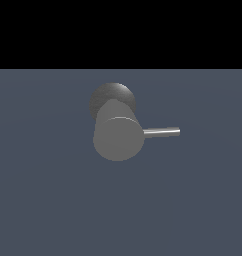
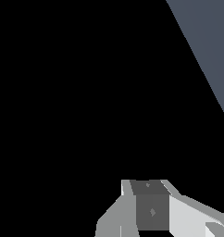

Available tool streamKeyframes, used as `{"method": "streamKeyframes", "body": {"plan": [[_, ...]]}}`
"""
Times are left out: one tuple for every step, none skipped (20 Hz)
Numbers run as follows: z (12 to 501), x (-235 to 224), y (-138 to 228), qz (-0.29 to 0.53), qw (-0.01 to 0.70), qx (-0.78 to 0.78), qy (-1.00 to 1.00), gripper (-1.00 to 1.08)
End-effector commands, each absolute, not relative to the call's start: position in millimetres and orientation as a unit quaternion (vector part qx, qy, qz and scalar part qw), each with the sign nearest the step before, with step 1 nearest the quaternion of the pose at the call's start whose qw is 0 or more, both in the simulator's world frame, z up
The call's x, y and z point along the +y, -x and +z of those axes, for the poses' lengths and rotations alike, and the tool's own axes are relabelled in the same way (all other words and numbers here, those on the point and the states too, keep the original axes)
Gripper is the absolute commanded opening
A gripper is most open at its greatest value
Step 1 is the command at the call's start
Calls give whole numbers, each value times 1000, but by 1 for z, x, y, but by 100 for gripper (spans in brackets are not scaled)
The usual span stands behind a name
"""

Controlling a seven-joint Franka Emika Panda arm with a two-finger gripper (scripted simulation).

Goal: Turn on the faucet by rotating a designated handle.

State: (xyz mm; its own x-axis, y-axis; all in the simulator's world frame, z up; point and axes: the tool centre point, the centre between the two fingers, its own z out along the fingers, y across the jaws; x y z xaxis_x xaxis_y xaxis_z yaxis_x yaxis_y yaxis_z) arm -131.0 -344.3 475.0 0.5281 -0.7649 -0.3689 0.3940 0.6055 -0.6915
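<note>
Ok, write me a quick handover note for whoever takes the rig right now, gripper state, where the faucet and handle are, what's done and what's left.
Gripper: seen only partly in the wrist view; open or shut cannot be told. It is absent from the exterior view.
Faucet: on the grey floor, round end face toward the camera.
Handle: thin rod pointing to the exterior view's right, roughly level, nothing touching it.
Done: no contact visible.
Left: reach the handle, rotate it.
</note>
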Motion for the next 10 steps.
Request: {"method": "streamKeyframes", "body": {"plan": [[435,-349,117,-325,833,380,239,-100],[419,-349,111,-314,833,396,226,-100],[402,-348,106,-303,832,413,213,-100],[385,-347,101,-291,831,429,200,-100],[368,-344,95,-278,830,446,188,-100],[351,-341,91,-266,828,462,177,-100],[333,-337,86,-252,825,478,165,-100],[316,-332,82,-238,821,495,155,-100],[298,-327,78,-224,817,511,144,-100],[280,-320,74,-209,813,527,134,-100]]}}
